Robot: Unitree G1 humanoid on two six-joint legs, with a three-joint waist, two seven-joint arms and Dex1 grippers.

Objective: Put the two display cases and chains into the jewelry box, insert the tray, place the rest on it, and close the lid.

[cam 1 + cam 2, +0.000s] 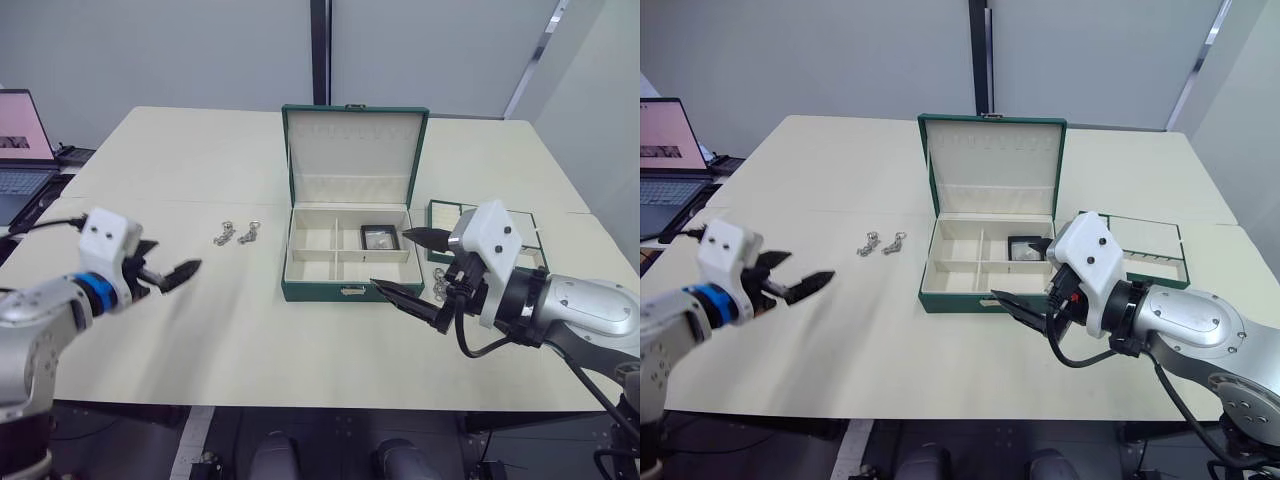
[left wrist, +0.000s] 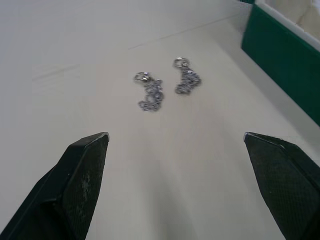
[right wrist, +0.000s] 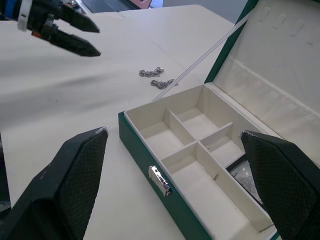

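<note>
- Jewelry box (image 1: 345,255): green, lid (image 1: 353,150) standing upright and open, cream lining, four compartments; mid-table, latch (image 3: 160,180) on the front wall. Probably rigid and fairly light; likely to slide if pushed from one side.
- Display case (image 1: 378,236): small, dark-framed, lying flat in the rear right compartment. Likely hard and smooth; best taken by opposite edges, not by the face.
- Second display case: not made out with certainty.
- Chains (image 2: 165,89): two small silver heaps on the bare table (image 1: 200,300), just beside each other, left of the box and apart from it. Light, limp, slippery by the look; liable to spill through a loose pinch. Best pinched low through the thickest part of a heap, one at a time.
- Tray (image 1: 1145,245): green-rimmed, cream inside, flat on the table right of the box, partly hidden by the right arm. Probably stiff and light; hold by the rim.
- Small silver pieces (image 1: 440,285): near the tray's front, too small to identify.
- Left gripper (image 1: 172,273): fingers apart, empty, above the table, pointing toward the chains, well short of them.
- Right gripper (image 1: 412,268): fingers wide apart, empty, at the box's front right corner.
- Laptop (image 1: 25,140): open, at the far left edge.
</note>
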